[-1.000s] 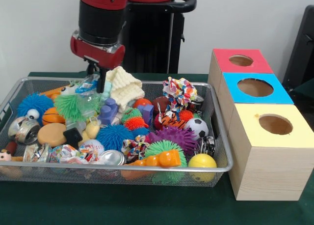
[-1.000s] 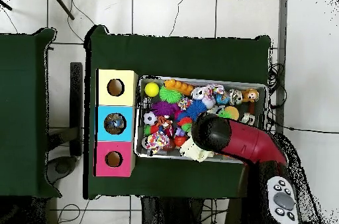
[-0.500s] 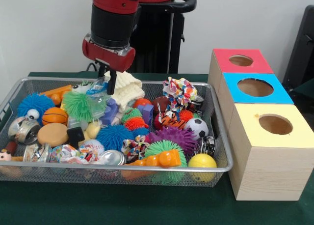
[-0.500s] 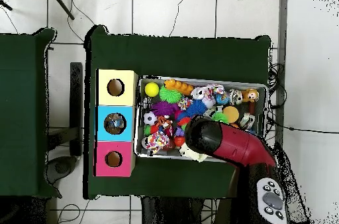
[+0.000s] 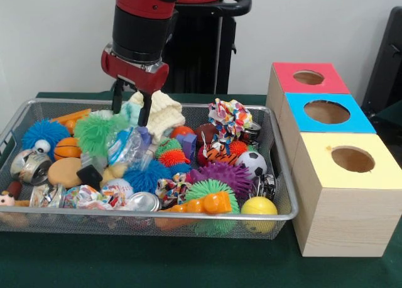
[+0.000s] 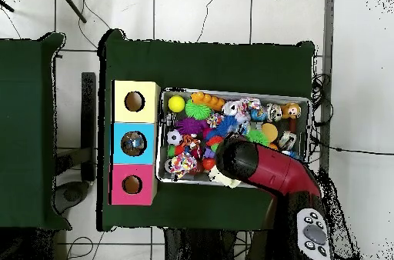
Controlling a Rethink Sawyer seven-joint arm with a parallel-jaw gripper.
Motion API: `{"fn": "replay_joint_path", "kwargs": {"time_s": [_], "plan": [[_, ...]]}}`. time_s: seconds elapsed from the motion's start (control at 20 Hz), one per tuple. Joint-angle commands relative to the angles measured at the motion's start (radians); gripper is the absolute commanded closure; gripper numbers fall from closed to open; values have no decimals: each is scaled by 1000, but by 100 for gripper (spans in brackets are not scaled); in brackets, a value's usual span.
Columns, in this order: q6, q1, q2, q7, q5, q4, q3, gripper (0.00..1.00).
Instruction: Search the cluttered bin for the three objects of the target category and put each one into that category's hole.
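Observation:
My gripper (image 5: 130, 109) hangs open over the back left of the wire bin (image 5: 279, 175), its fingers (image 5: 145, 109) spread above a cream knitted piece (image 5: 160, 114) and a green spiky ball (image 5: 94, 132). Nothing is held between them. Just below lies a crumpled clear plastic bottle (image 5: 127, 147). To the right stand three boxes with holes: red (image 5: 308, 78), blue (image 5: 326, 112) and yellow (image 5: 352, 159). In the overhead view the arm (image 6: 254, 166) hides the gripper over the bin's (image 6: 235, 92) lower edge.
The bin is packed with spiky balls, a soccer ball (image 5: 254, 163), a yellow ball (image 5: 259, 207), a basketball (image 5: 68, 148), metal cans (image 5: 31, 166), rope toys (image 5: 230, 118) and an orange toy (image 5: 204, 204). In the overhead view the boxes (image 6: 134, 143) line the bin's left side.
The gripper shifted slightly left and its fingers spread wider. The clear plastic bottle that was up by the fingers now lies lower in the bin.

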State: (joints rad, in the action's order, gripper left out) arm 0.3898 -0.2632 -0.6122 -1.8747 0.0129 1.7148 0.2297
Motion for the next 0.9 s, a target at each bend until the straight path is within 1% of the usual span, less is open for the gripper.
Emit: {"fn": "replay_joint_path", "kwargs": {"time_s": [0.05, 0.15, 0.2, 0.3, 0.45, 0.6, 0.85, 0.9], "plan": [[-42, 11, 24, -227, -47, 61, -7, 0], [-25, 40, 26, -254, -60, 56, 19, 0], [0, 61, 14, -267, -67, 51, 39, 0], [32, 75, -3, -292, -100, 59, 45, 0], [33, 74, -4, -283, -123, 54, 46, 0], [33, 28, 22, -215, -128, 10, 19, 0], [30, -20, 56, -160, -151, -84, -23, 0], [30, -20, 69, -159, -155, -103, -25, 0]]}}
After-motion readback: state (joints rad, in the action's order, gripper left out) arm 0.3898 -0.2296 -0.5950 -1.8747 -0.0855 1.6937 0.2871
